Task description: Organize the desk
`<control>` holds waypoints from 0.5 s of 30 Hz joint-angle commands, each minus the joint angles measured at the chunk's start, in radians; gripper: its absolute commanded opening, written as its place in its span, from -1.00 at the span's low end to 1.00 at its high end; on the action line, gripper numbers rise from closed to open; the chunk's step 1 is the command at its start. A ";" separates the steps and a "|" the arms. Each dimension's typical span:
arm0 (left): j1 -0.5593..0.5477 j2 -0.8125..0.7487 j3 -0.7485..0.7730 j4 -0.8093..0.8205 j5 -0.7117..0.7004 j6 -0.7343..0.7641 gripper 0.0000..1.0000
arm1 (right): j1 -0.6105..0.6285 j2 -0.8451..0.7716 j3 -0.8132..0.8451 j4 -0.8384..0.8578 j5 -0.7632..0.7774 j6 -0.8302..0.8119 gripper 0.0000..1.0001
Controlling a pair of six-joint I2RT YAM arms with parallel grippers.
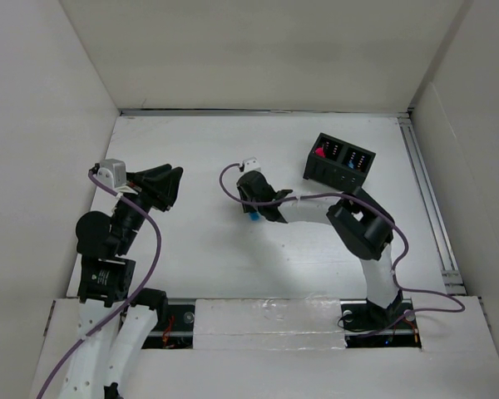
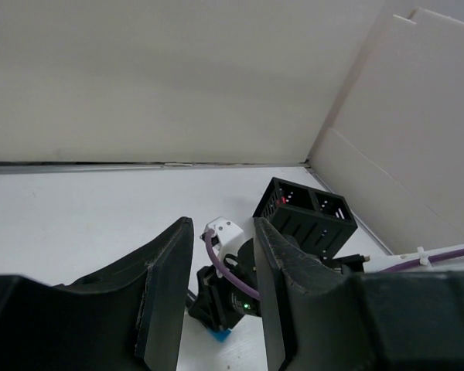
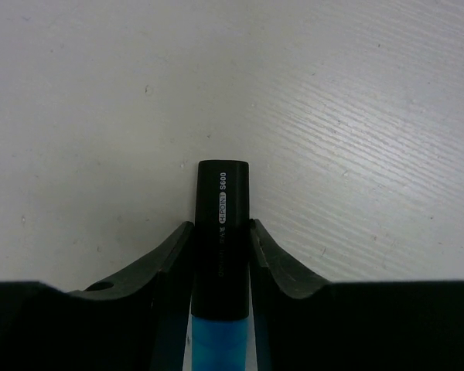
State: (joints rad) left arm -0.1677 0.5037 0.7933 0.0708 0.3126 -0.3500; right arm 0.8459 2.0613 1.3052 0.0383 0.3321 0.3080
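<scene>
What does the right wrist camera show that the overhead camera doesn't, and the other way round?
Only the right wrist view: white lettering on the black cap of the marker, with the right end effector clamped against both its sides.

Only the top view: both arms, the open left end effector, and the black holder box near the far right, with something red and something blue inside.

Both: the white desk and a bit of the marker's blue body.

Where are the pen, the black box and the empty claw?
Pen (image 3: 222,224): right wrist view, on its black cap.
Black box (image 2: 309,230): left wrist view, on its side wall.
Left claw (image 2: 222,226): left wrist view, between its two fingertips.
</scene>
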 commanded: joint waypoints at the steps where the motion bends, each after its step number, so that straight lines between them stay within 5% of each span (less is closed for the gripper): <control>1: 0.004 -0.017 -0.006 0.046 -0.013 -0.003 -0.33 | 0.009 -0.079 -0.041 0.037 0.016 0.010 -0.62; 7: 0.004 -0.017 -0.005 0.044 -0.018 -0.003 -0.31 | -0.079 -0.317 -0.098 0.092 0.058 -0.038 -0.62; 15: 0.004 -0.017 -0.005 0.049 -0.001 -0.001 -0.26 | -0.387 -0.458 -0.144 0.262 0.090 -0.044 -0.66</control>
State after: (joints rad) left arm -0.1677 0.4892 0.7933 0.0708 0.3016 -0.3500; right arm 0.5392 1.6020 1.1858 0.1925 0.3779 0.2771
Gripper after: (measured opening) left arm 0.366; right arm 0.362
